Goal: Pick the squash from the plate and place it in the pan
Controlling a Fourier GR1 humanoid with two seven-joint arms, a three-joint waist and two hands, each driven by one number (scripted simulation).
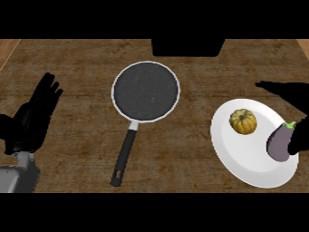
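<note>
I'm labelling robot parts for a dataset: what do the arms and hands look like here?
Both hands, left hand and right hand, are plain black with fingers and a thumb. The left forearm is a grey casing with a small dark marking; the right forearm barely shows.

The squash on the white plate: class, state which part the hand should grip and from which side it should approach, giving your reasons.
Grip the squash across its rounded ribbed body, from above. It sits low on the plate, with no handle. The right hand is nearest; the eggplant lies to the right, so fingers should close clear of it.
</note>
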